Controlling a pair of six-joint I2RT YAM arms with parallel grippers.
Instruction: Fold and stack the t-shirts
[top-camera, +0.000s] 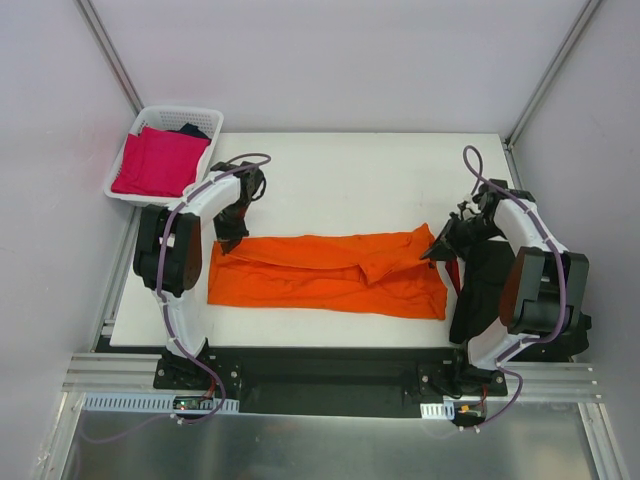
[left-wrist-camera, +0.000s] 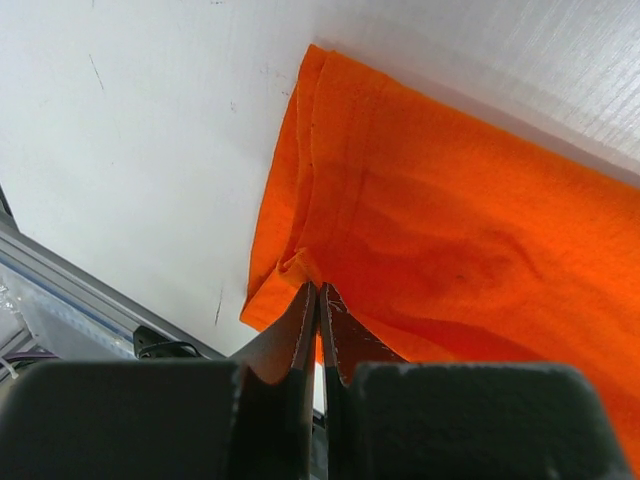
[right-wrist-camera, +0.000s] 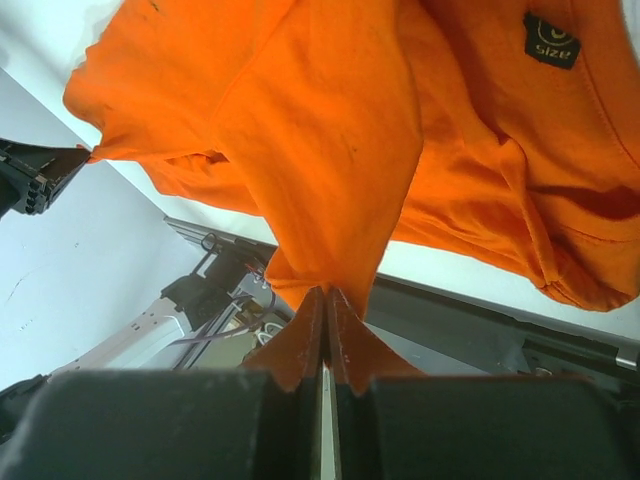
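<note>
Shows an orange t-shirt (top-camera: 330, 275) folded into a long band on the white tabletop (top-camera: 350, 180), running parallel to the near edge from close to the left edge to close to the right edge; looks rumpled toward its right end, flatter toward its left.

Finds the left hand (top-camera: 232, 243) at the band's far left corner, fingers pressed fully together; from the left wrist, tips meet on a small pucker at the cloth's layered edge (left-wrist-camera: 318, 290), pinching it.

Finds the right hand (top-camera: 432, 252) at the band's far right corner, likewise closed tight; from the right wrist, nips a peak of orange cloth (right-wrist-camera: 327, 292) drawn up off the tabletop, with a black size label (right-wrist-camera: 551, 40) showing inside the collar.

Places a black t-shirt (top-camera: 485, 290) with red trim at the right edge, beneath the right arm; just off the far left corner, a white lattice basket (top-camera: 180, 108) containing a folded magenta-pink t-shirt (top-camera: 160, 165) and some dark cloth (top-camera: 190, 130) behind it.
</note>
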